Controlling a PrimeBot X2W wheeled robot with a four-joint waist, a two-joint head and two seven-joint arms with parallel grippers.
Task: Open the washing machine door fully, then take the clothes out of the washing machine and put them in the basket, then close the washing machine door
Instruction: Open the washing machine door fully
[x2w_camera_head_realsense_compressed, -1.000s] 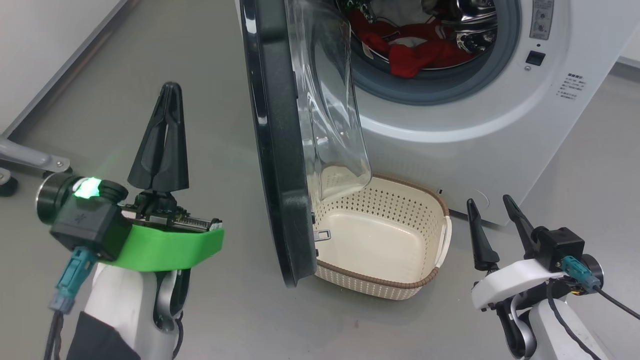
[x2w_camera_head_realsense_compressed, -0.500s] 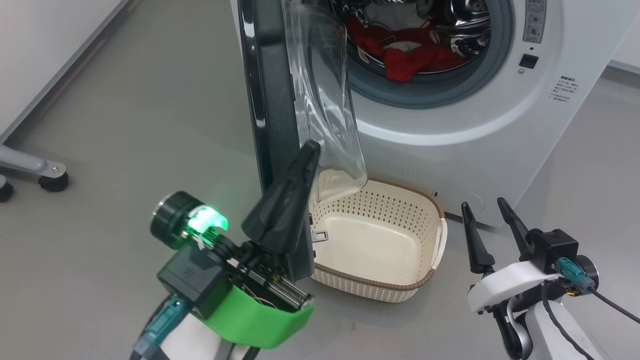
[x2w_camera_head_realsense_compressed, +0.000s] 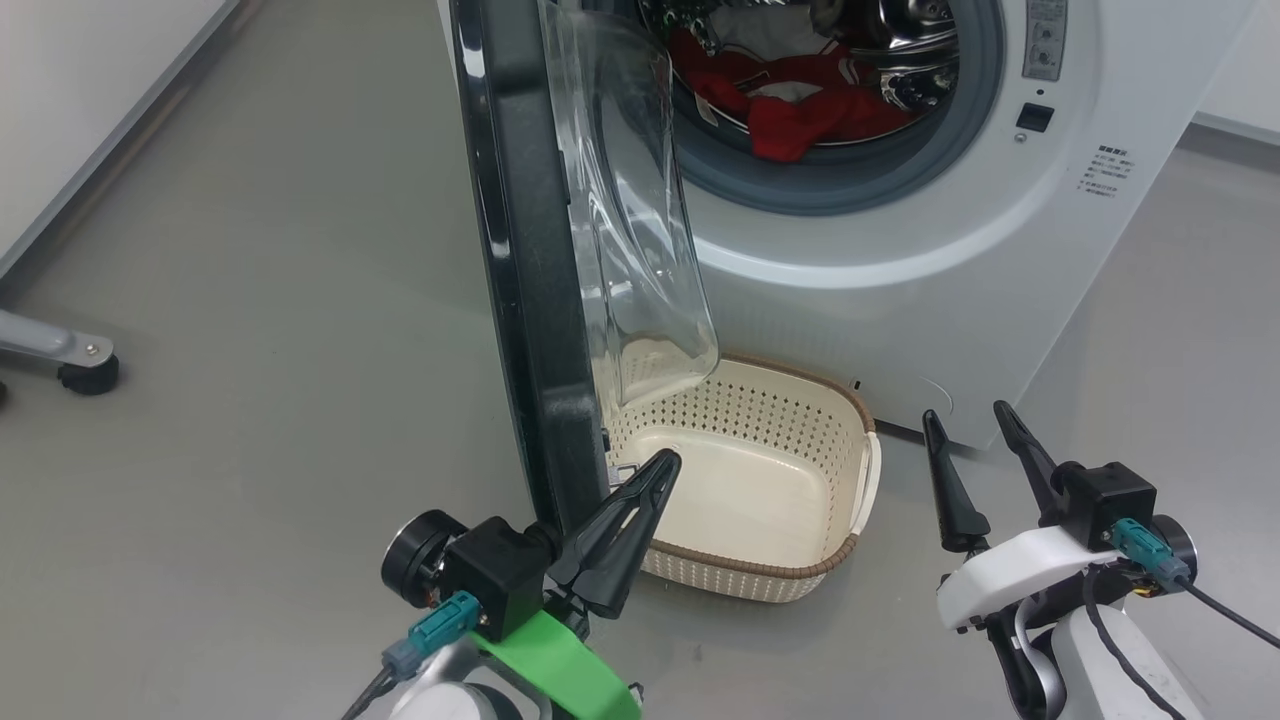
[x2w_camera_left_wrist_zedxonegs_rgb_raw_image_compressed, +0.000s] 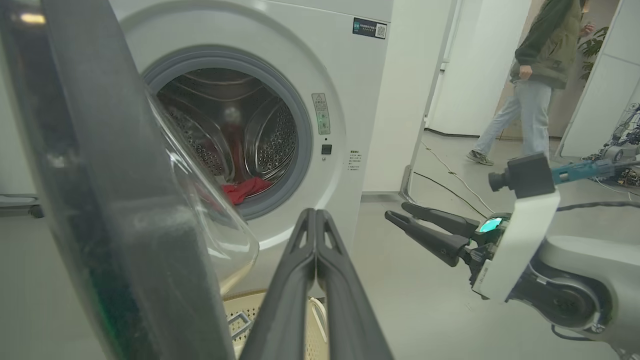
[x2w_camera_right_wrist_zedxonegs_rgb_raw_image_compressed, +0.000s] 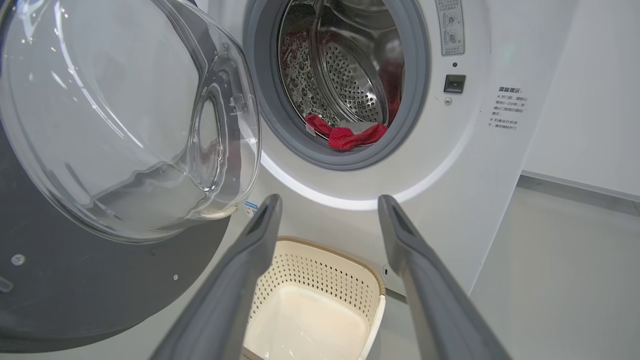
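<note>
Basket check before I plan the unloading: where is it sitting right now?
Head view, centre: the basket stands on the floor before the washing machine, just right of the open door.

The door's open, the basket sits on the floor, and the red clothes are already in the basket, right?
No: the red clothes lie inside the washing machine; the basket is empty. The head view shows it.

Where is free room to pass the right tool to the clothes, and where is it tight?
Free: the drum mouth above the clothes, right of the washing machine door; the bare bottom of the basket; the floor between it and the right tool. Tight: the door's lower edge, where the shut left tool sits.
</note>
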